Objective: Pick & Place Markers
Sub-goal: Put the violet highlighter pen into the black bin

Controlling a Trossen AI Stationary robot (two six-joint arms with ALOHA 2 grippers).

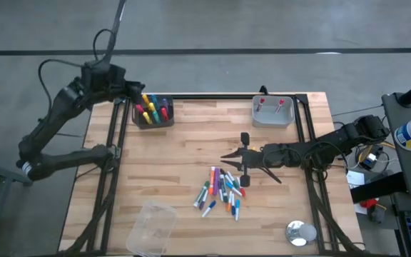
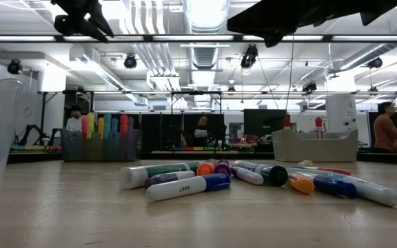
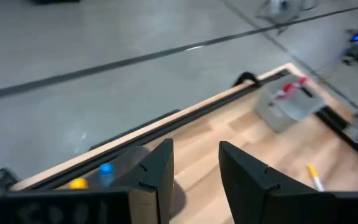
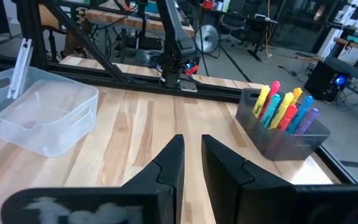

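I see the slim, capped plastic markers [image 1: 220, 190] heaped loose on the pale wood-plank table [image 1: 191, 143], just beside and below my right gripper [image 1: 228, 158], whose narrow-gapped dark fingers pinch nothing. My left gripper [image 1: 135, 93] hangs empty, fingers parted, over the dark bin [image 1: 153, 112] of upright markers.

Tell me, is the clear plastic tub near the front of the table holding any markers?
No, the clear tub is empty; loose markers lie beside it.
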